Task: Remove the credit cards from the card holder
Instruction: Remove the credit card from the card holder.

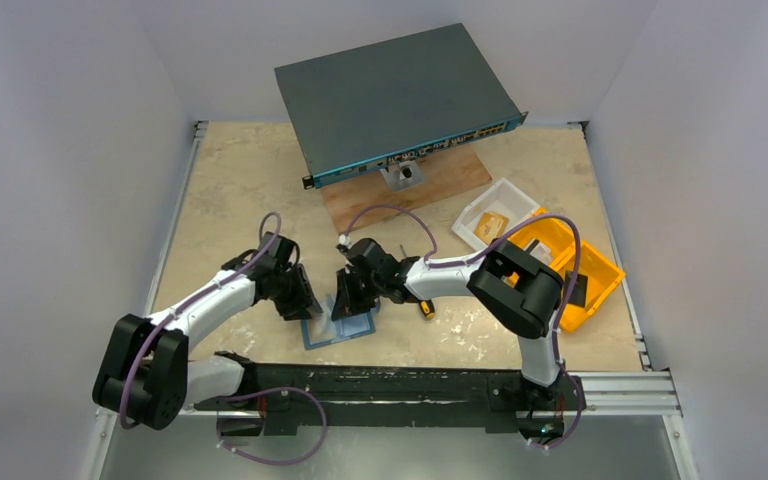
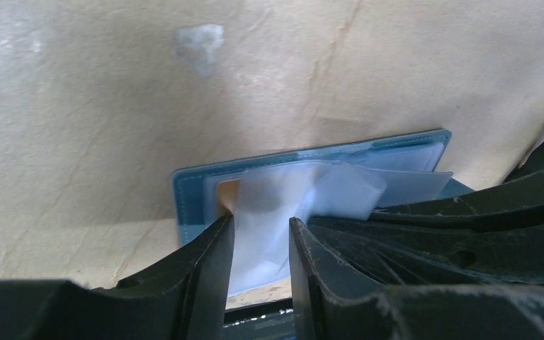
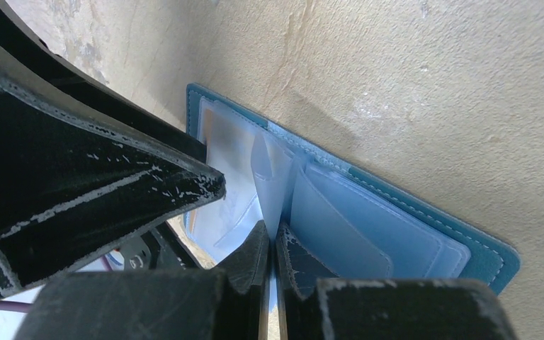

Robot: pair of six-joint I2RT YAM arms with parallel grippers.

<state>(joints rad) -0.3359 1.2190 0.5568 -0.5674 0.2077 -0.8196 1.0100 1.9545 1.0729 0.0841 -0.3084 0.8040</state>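
Card holder (image 1: pixel 340 330) lies open, flat on surface (image 1: pixel 230 190) nr front edge, btwn both grippers. Right gripper (image 3: pixel 270 230) clenched on a clear sleeve (image 3: pixel 265 177) of the holder; that leaf stands upright. Left gripper (image 2: pixel 261 221) part-open, tips over holder's edge w/ pale sleeves showing through the gap.

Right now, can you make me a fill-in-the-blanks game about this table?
1. The small flat teal-blue card holder lies ___ on the beige table.
2. The right gripper is ___ on its clear plastic sleeve.
3. The dark grey switch box rests on a ___ board.
Missing words: open, shut, wooden.
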